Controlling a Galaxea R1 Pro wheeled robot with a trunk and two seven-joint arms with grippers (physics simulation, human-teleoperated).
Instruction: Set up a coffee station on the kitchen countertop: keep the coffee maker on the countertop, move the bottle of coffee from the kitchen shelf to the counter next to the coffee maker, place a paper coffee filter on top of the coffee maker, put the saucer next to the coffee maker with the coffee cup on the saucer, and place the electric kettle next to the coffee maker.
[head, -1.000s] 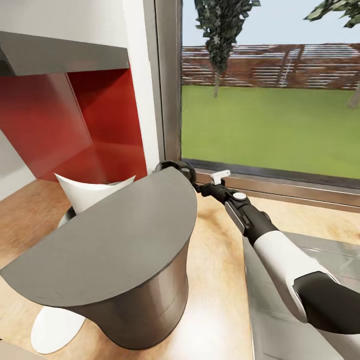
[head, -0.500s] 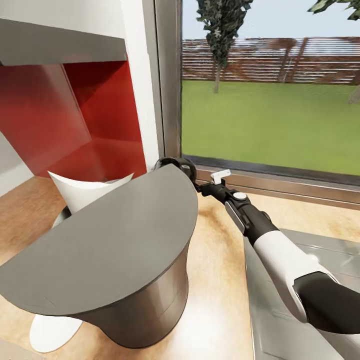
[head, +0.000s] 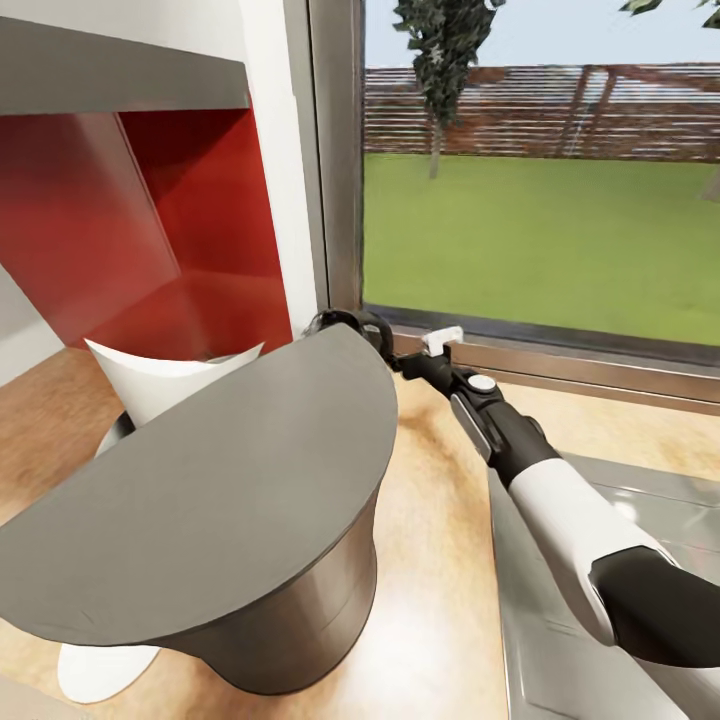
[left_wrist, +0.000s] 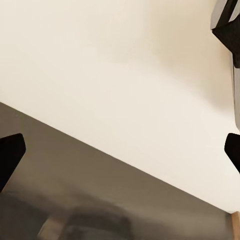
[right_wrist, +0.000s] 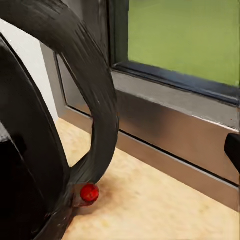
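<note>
The coffee maker (head: 250, 520), a steel body under a wide grey half-round top, stands on the counter close in front of me. A white paper filter (head: 160, 385) rises behind its left side; what it rests on is hidden. A white saucer (head: 100, 672) pokes out at the lower left. Behind the coffee maker shows the black handle of the electric kettle (head: 350, 325). My right gripper (head: 385, 355) is at that handle (right_wrist: 95, 100), open, with one fingertip (right_wrist: 234, 150) apart from it. My left gripper (left_wrist: 120, 150) is open and holds nothing.
A steel sink (head: 560, 640) lies in the wooden counter (head: 440, 560) under my right arm. The window sill (head: 560, 355) runs just behind the kettle. A red-backed niche (head: 150, 230) under a grey shelf is at the left. The kettle has a red switch (right_wrist: 89, 192) at the handle's foot.
The whole view has shifted slightly, so the camera moved. My right arm stays at the kettle handle; the coffee maker, filter and saucer keep their places.
</note>
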